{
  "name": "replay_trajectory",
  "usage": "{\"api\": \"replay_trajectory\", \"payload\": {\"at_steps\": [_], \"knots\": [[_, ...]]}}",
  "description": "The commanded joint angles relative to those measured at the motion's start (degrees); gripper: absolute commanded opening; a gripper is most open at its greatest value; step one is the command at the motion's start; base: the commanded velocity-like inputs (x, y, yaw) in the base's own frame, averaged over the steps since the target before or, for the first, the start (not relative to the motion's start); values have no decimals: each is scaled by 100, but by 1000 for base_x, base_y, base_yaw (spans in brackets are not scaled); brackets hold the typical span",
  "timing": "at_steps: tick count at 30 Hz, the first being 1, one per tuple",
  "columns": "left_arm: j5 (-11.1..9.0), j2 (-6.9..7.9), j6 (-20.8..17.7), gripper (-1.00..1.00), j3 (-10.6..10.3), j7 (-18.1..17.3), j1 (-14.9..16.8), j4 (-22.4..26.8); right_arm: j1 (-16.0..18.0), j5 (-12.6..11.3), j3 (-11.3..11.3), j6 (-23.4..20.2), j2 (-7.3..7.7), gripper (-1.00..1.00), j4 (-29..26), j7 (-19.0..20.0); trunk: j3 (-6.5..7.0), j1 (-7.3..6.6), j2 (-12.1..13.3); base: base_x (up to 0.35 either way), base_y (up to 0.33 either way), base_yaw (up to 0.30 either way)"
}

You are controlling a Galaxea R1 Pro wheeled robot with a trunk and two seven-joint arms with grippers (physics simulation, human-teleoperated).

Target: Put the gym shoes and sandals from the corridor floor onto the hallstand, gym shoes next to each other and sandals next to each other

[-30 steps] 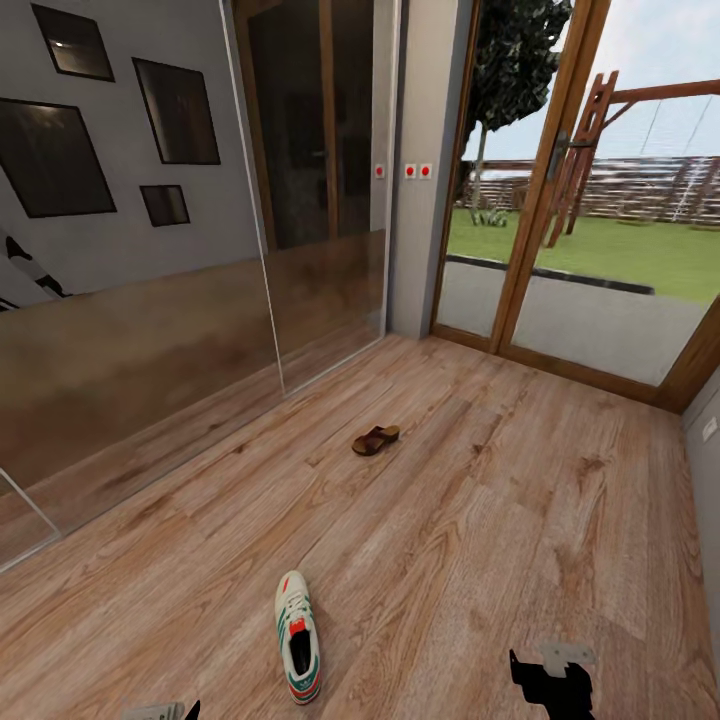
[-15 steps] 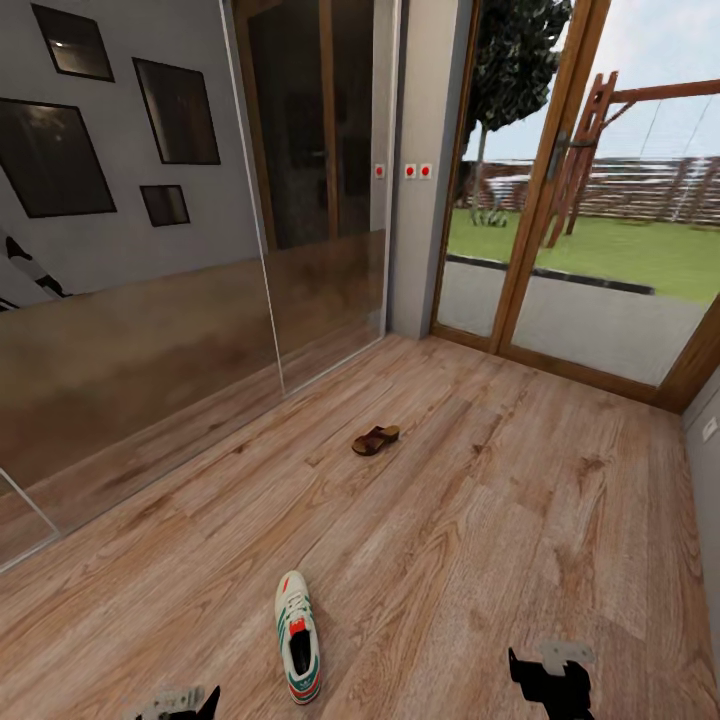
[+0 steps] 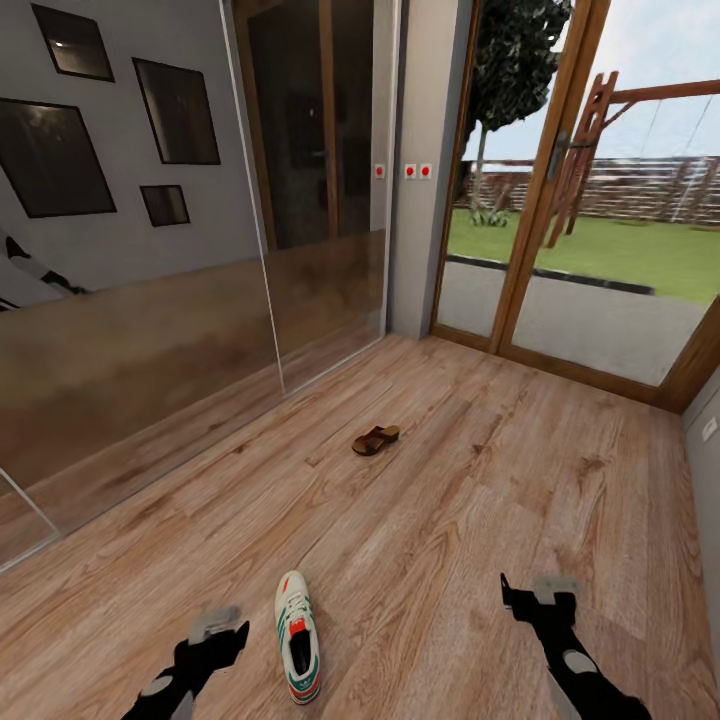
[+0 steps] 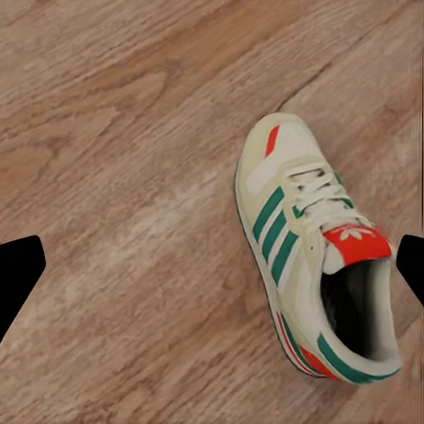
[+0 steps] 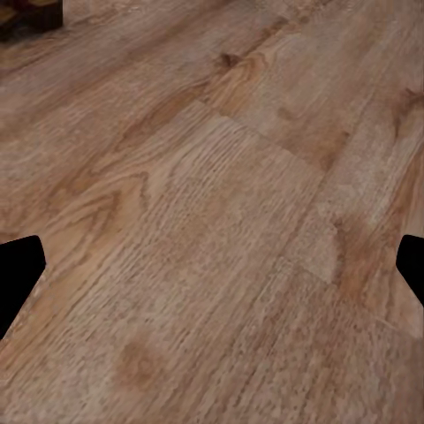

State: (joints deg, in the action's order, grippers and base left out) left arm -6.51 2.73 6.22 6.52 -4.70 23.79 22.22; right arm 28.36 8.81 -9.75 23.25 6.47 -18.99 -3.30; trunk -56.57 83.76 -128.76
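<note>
You face the corridor floor (image 3: pixel 480 480), wood planks running to the glass garden door (image 3: pixel 590 200) at the far right; one gym shoe (image 3: pixel 298 637) lies near you, toe pointing away, and one brown sandal (image 3: pixel 376 439) lies farther off, well apart from it; your left gripper (image 3: pixel 215 630) hangs just left of the shoe, jaws wide apart, probably ready to take it; your right gripper (image 3: pixel 540 597) waits over bare planks, jaws apart too.

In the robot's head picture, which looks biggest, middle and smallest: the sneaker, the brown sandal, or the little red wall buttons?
1. Gym shoe, though it lies nearest the camera, which helps.
2. Sandal, farther off on the floor.
3. Red wall buttons, tiny and farthest away; all three look alike in size.
</note>
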Motion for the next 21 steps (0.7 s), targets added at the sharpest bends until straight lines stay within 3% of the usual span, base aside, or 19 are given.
{"api": "replay_trajectory", "payload": {"at_steps": [1,5,10,16,21], "knots": [[-31,-28,-102,100,23,4,97,-4,3,60,-5,-37,-3,100,-123,60,-5,-1,-2,0,0,0],[61,-102,-379,100,22,114,358,3,5,60,68,-314,-4,100,-474,309,-5,-1,-2,0,0,0],[226,-208,-801,100,29,230,751,-3,68,48,149,-1269,-5,100,-1154,701,-5,-1,-2,0,0,0],[270,-266,-967,100,32,271,899,0,124,37,180,-2154,-19,100,-1896,871,-5,-1,-2,0,0,0],[275,-321,-1002,100,33,280,931,16,136,35,186,-2514,-76,100,-2229,978,-5,-1,-2,0,0,0]]}}
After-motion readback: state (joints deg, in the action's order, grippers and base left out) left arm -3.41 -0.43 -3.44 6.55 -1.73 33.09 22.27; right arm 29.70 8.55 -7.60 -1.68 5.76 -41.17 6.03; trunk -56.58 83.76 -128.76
